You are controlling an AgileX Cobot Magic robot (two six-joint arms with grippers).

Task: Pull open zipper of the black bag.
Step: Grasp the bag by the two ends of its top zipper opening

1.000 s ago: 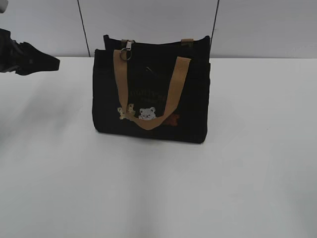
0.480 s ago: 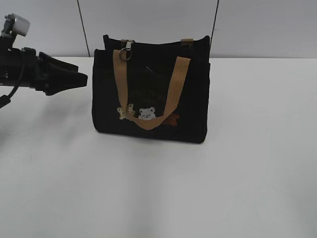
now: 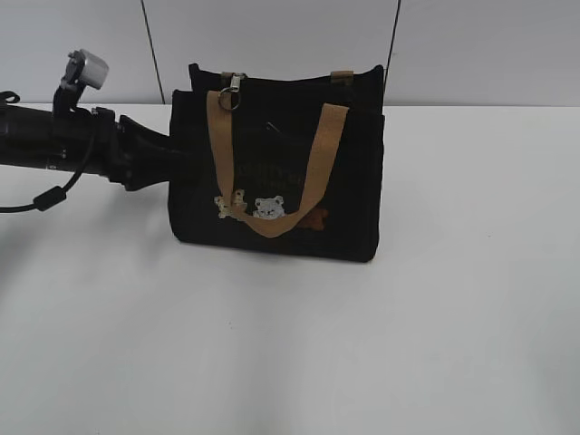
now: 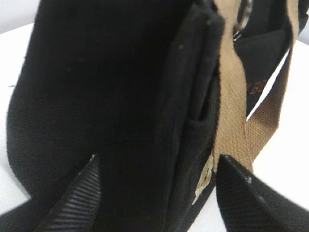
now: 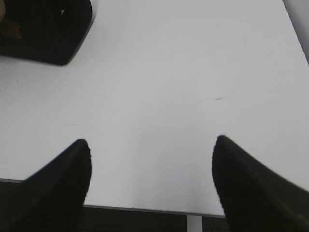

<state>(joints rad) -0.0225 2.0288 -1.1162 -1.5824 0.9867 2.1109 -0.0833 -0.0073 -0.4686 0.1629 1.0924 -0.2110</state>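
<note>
the black bag [image 3: 276, 168] stands upright on the white table [image 3: 453, 317]. my left pincer [image 4: 157, 169], jaws apart, straddles the bag's left end. my right pincer [image 5: 152, 164], also apart, hovers over bare table, well away. the zipper [image 3: 232, 91] pull hangs at the top left.

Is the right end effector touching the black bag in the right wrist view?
No. The right end effector hangs open over bare white table, with the black bag apart at the upper left corner.

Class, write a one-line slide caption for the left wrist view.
Open end effector straddles the black bag's side, tan handle alongside.
</note>
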